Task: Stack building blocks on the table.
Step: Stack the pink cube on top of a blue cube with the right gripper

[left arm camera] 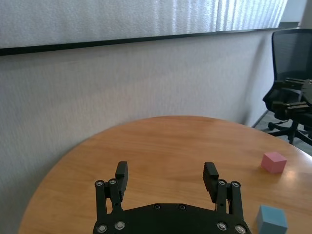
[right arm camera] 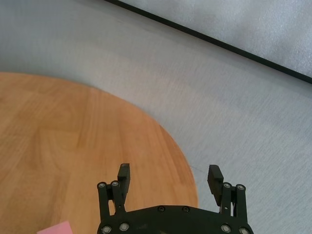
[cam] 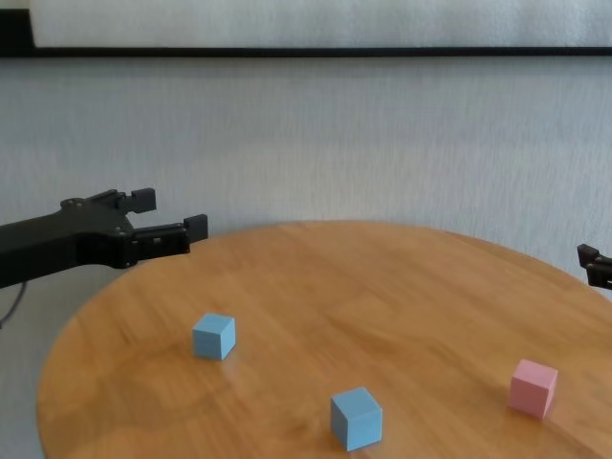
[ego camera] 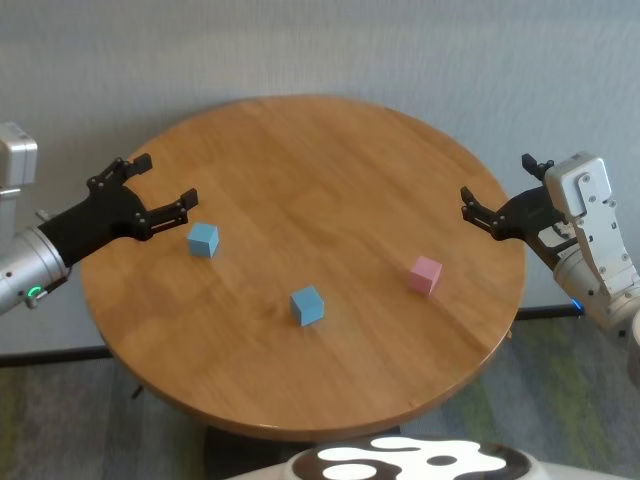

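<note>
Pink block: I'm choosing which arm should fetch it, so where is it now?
In the head view the pink block sits on the table's right side, nearest the right gripper, apart from both light blue blocks.

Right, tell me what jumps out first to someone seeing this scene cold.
Three small cubes lie apart on the round table: a light blue cube on its left side, another blue cube near the front middle, and a pink cube to the right. The left gripper hovers open beside the left blue cube; the right gripper hangs open at the table's right edge.
</note>
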